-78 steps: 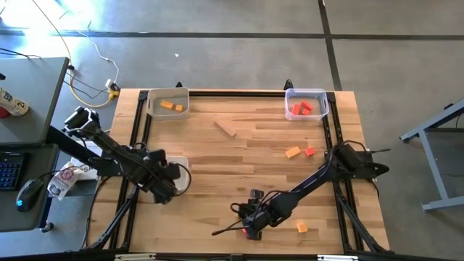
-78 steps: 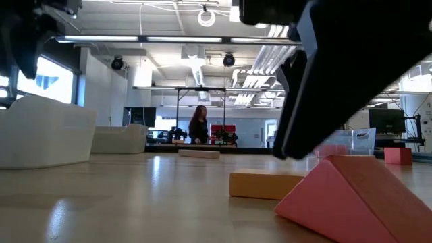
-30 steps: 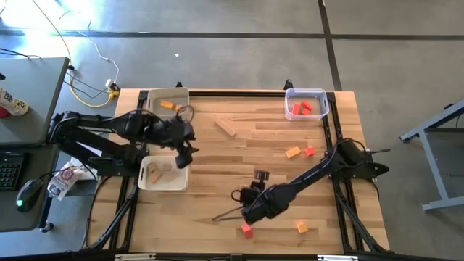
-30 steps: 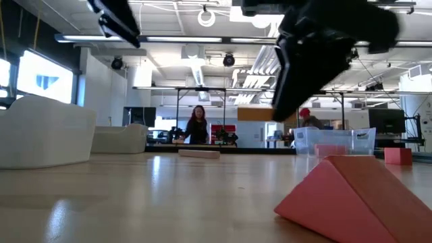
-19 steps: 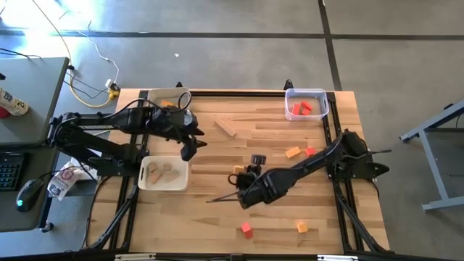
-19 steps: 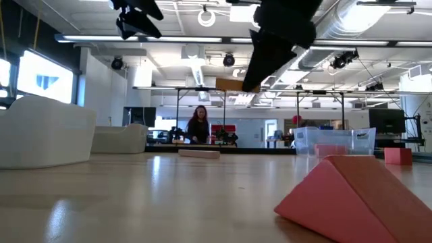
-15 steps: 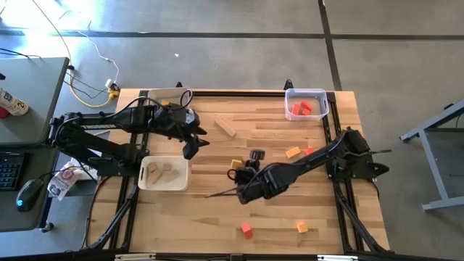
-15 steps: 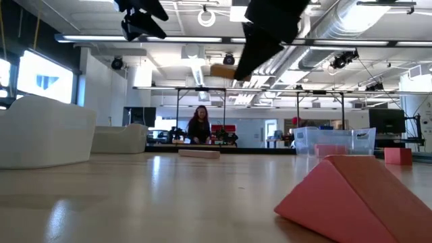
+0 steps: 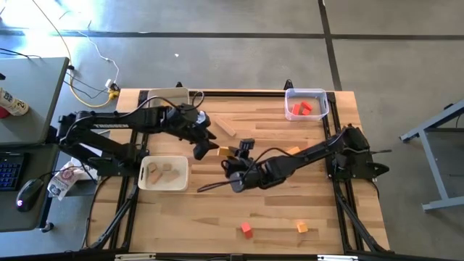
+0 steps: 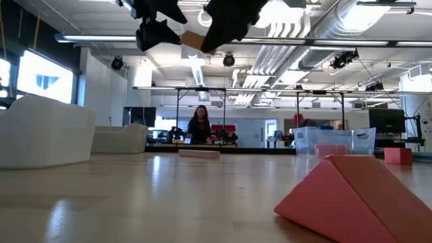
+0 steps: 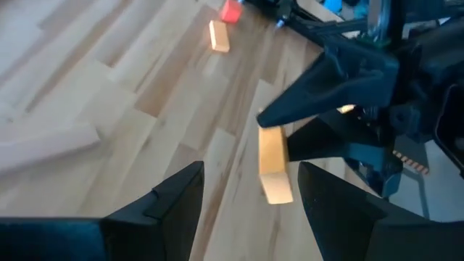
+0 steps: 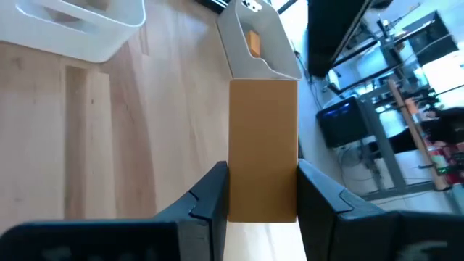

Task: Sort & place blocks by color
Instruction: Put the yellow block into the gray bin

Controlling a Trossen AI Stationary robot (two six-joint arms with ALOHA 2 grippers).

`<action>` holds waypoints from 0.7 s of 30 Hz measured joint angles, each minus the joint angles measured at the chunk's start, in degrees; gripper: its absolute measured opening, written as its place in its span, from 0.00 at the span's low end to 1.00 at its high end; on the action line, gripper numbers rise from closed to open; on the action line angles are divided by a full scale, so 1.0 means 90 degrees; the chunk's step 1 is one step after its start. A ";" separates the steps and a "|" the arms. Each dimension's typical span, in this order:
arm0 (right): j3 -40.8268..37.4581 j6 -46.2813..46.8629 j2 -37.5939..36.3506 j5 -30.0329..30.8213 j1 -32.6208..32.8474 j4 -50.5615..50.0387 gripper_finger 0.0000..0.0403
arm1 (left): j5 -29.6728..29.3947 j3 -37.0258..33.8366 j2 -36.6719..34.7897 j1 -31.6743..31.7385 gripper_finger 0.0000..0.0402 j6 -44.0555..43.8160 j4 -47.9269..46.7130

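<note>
Right fingers [image 9: 226,154] carried orange block [image 9: 223,151] up toward left fingers [image 9: 205,145], clamped; left spread apart.

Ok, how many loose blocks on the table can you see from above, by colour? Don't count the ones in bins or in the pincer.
Red block: 1
Orange blocks: 2
Plain wood plank: 1
Total: 4 showing; the right arm may hide more.
</note>
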 joint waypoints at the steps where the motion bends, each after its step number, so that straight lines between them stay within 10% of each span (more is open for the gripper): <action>1: 0.0000 -0.0087 0.0000 0.0000 -0.0034 0.0043 0.24 | 0.0038 0.0000 0.0065 0.0000 0.52 -0.0010 0.0017; 21: 0.0000 -0.0393 0.0005 0.0270 -0.0209 0.0315 0.24 | 0.0097 -0.0005 0.0688 -0.0036 0.46 0.0314 0.0510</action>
